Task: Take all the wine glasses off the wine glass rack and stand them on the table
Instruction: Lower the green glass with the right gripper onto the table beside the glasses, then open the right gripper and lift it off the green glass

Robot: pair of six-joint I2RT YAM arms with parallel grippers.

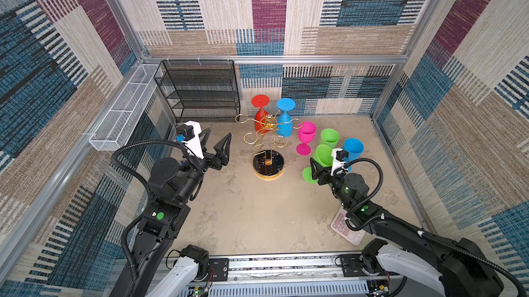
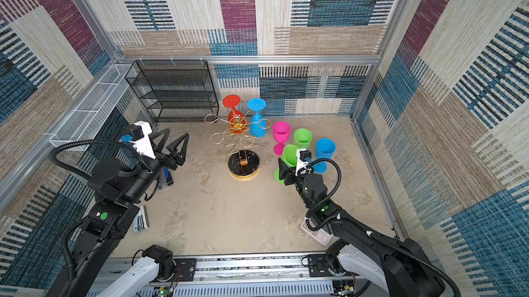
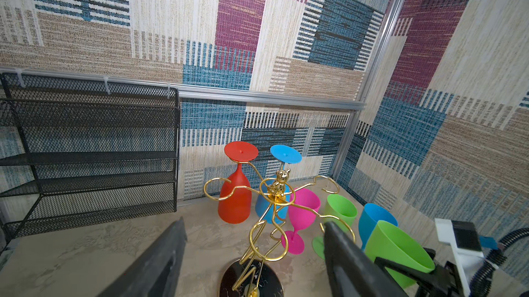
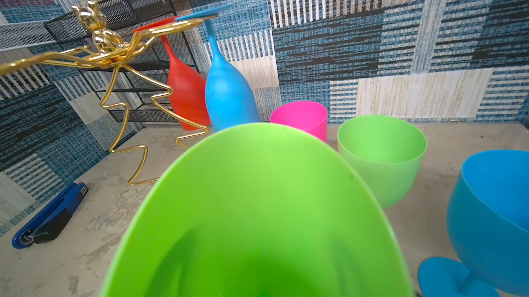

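Observation:
The gold wire wine glass rack (image 1: 266,138) stands mid-table on its round black base (image 1: 268,163). A red wine glass (image 1: 261,118) and a blue wine glass (image 1: 284,126) hang upside down from its far arms, also visible in the left wrist view as the red glass (image 3: 236,198) and the blue glass's foot (image 3: 286,153). My left gripper (image 1: 219,132) is open and empty, left of the rack and facing it (image 3: 254,224). My right gripper (image 1: 323,163) holds the bowl of a green wine glass (image 4: 257,209), whose foot is off the table right of the rack.
A pink glass (image 1: 307,133), a second green glass (image 1: 329,138) and a blue glass (image 1: 353,149) stand upright right of the rack. A black mesh shelf (image 1: 200,89) and a white mesh basket (image 1: 123,112) line the back left. A pink keypad (image 1: 345,229) lies under my right arm, a blue tool (image 4: 48,218) by the left.

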